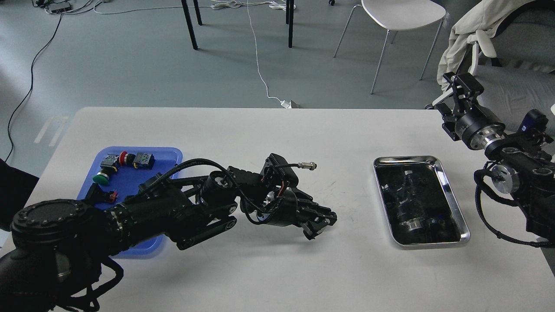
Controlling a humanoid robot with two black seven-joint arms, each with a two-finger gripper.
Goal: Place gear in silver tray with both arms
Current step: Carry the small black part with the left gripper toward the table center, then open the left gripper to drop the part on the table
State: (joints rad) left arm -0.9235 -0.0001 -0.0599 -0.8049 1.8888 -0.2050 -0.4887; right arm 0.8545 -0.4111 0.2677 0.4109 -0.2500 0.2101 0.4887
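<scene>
The silver tray (451, 195) lies at the right of the white table; its dark mirror-like bottom shows only dark reflections. My left gripper (321, 222) hangs just above the table's middle, left of the silver tray and pointing towards it. Its dark fingers look close together, with a small dark piece at the tips. I cannot make out a gear there. My right gripper (460, 84) is raised off the table's far right corner, behind the silver tray, with fingers apart and empty.
A blue plastic tray (125, 178) at the left holds a green button (100, 177), a red button (123, 156) and small parts. My left arm covers its near part. A white chair (401, 13) and floor cables lie beyond the table.
</scene>
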